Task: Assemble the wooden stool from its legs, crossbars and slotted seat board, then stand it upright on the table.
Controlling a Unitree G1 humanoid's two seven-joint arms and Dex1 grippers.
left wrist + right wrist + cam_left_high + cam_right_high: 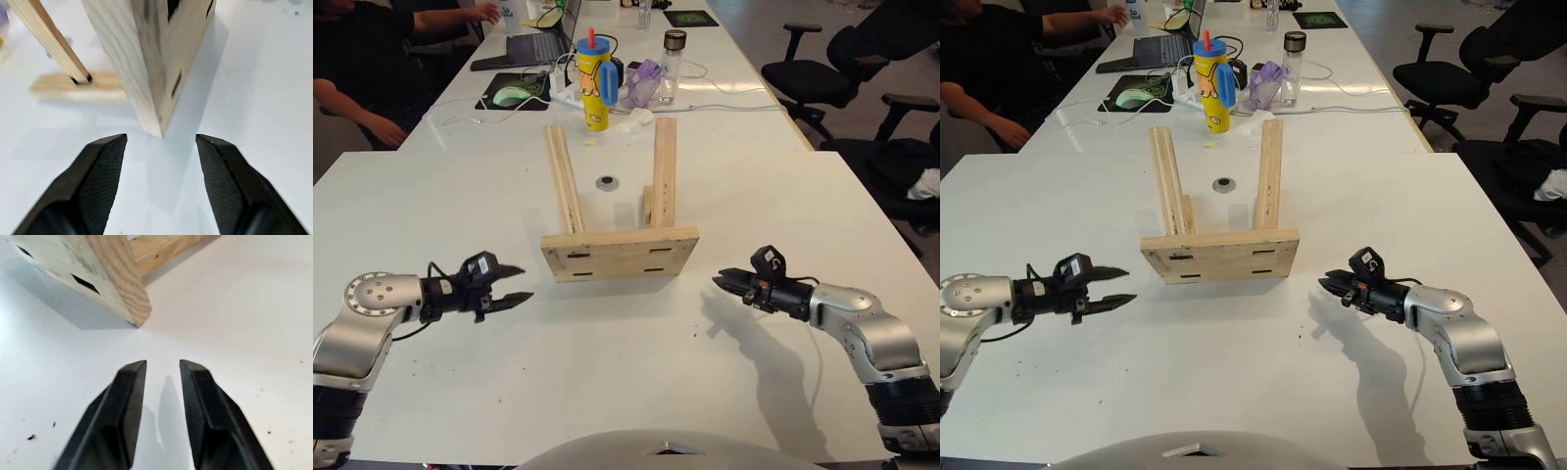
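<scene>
Stool [664, 171], on side: rigid wood, prob. light. Hold at seat board [620, 253] ends. L gripper [524, 281], R gripper [720, 282]: fingers apart, empty.

Office: long white desks [431, 392], laptop [540, 44], mouse on pad [516, 95], swivel chairs [822, 69].

Brightly and evenly lit from overhead; soft grey shadow cast by the seat board [54, 259] onto the white table [607, 372].

The stool [1220, 254] lies on its side between the left gripper [1126, 283] and right gripper [1324, 284], touching neither
</scene>
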